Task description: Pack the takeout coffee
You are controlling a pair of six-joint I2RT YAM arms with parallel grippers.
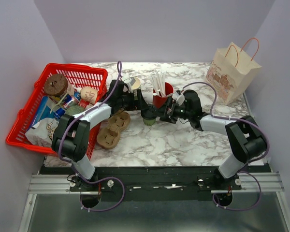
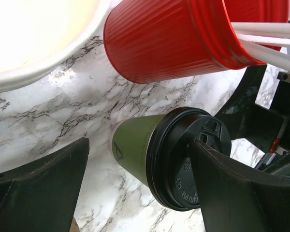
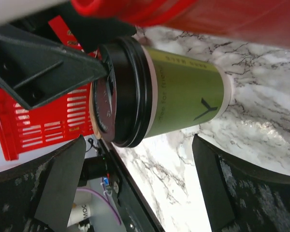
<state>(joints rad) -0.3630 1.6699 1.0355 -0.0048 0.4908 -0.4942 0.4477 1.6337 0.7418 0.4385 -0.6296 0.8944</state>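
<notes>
while the left claw [image 2: 140, 145] gapes wide around the takeout coffee [image 3: 183, 96], one finger at its black lid, the right claw [image 3: 137, 140] gapes wide opposite, neither gripping; coffee upright on the surface [image 1: 183, 140], beside the red cup [image 2: 169, 38]

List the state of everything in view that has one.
takeout coffee, upright, lidded
left gripper, open around the coffee
right gripper, open around the coffee from the opposite side
red cup, upright, holding white straws
paper bag, standing, handles up
red basket, full
cardboard cup carrier, lying flat, wells empty
</notes>
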